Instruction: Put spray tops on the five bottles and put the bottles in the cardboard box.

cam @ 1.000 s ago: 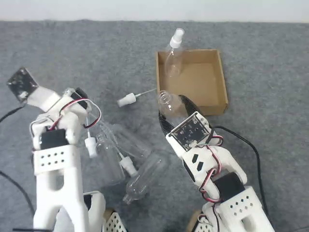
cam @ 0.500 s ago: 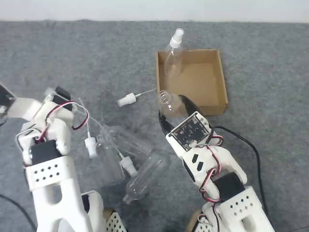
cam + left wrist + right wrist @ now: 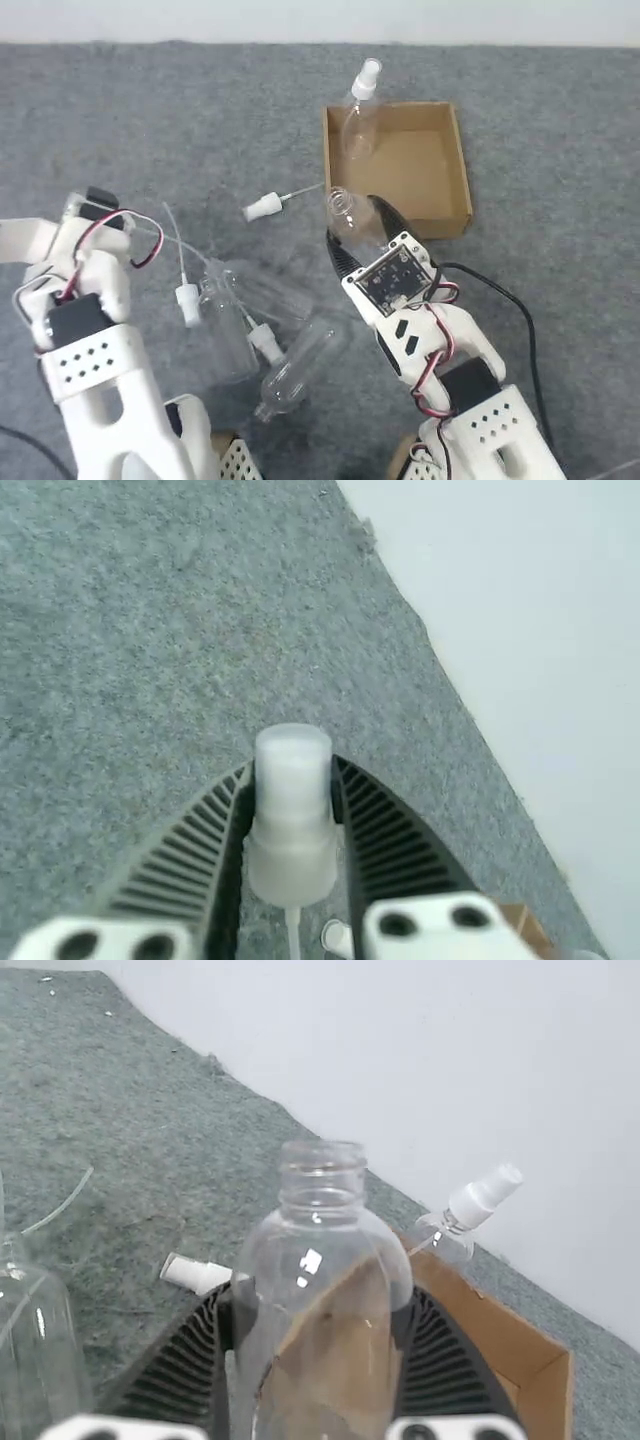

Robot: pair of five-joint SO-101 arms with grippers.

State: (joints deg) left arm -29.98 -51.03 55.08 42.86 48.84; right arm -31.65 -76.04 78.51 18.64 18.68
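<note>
My left gripper point(image 3: 292, 768) is shut on a white spray top point(image 3: 291, 825), which stands upright between the jaws with its thin tube trailing back. In the high view this arm point(image 3: 85, 270) sits at the left, away from the pile of bottles. A clear bottle point(image 3: 322, 1290) with an open neck stands upright, my right gripper point(image 3: 358, 225) shut on it, just in front of the cardboard box point(image 3: 455, 170). A capped bottle point(image 3: 358, 112) leans over the box's far left rim. A loose spray top point(image 3: 262, 208) lies on the carpet left of the box.
Three clear bottles point(image 3: 228, 325) lie in a heap on the grey carpet between the arms, with two spray tops point(image 3: 187, 300) among them. A white wall runs along the carpet's far edge.
The left arm has swung left, away from the bottle heap, with the spray top in its gripper. The right arm and its bottle have stayed almost still.
</note>
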